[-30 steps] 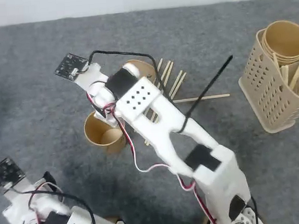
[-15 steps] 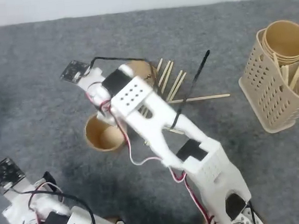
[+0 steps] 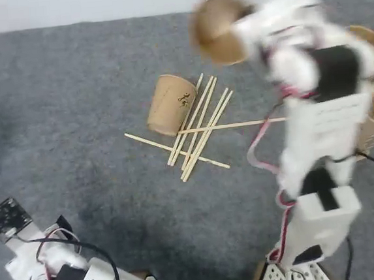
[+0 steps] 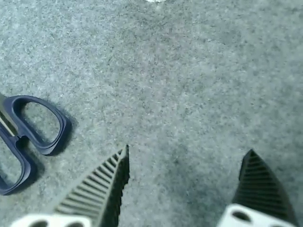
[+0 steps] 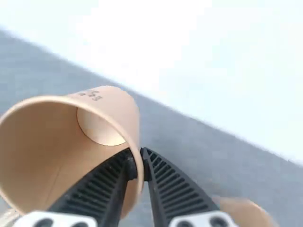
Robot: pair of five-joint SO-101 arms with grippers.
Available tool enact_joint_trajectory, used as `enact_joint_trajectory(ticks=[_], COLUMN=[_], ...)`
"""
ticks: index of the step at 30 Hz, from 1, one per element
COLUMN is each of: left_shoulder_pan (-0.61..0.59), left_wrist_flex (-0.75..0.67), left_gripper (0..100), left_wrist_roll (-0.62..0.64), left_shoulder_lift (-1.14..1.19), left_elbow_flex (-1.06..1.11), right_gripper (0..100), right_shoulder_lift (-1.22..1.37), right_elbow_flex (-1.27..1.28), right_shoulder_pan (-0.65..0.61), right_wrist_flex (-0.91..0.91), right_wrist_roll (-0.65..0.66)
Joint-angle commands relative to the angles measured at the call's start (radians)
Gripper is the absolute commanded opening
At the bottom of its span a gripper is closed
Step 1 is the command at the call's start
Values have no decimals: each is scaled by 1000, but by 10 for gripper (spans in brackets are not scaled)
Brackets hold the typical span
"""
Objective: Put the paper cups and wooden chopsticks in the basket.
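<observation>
Near the basket [image 3: 371, 135], right end effector [image 5: 137, 159] now holds a cup [image 5: 52, 151].

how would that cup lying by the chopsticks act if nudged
Lying on its side, the paper cup would probably roll in a curve. It looks thin, likely denting under a firm pinch. The chopsticks beside it may block it.

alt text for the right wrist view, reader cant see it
The right gripper is shut on the side of a tan paper cup whose open mouth faces the camera. Behind lie grey carpet and a pale wall.
</observation>
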Motion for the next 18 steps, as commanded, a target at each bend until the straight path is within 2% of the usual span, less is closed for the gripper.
enact_joint_trajectory(ticks=[1,5,10,18], left_shoulder_pan=[0,0,2,2], left_wrist_flex=[3,3,3,5], left_gripper=[350,350,350,350], left_wrist_roll=[9,9,9,9], left_shoulder_lift=[-15,-15,-15,-15], left_elbow_flex=[-5,-5,-5,-5], right_gripper=[6,6,6,6], right_shoulder_lift=[-47,-47,-56,-8], right_elbow_flex=[14,126,155,189], right_shoulder_pan=[252,414,529,539], right_wrist_flex=[-59,-113,-82,-18], right_wrist_roll=[-17,-25,-25,-25])
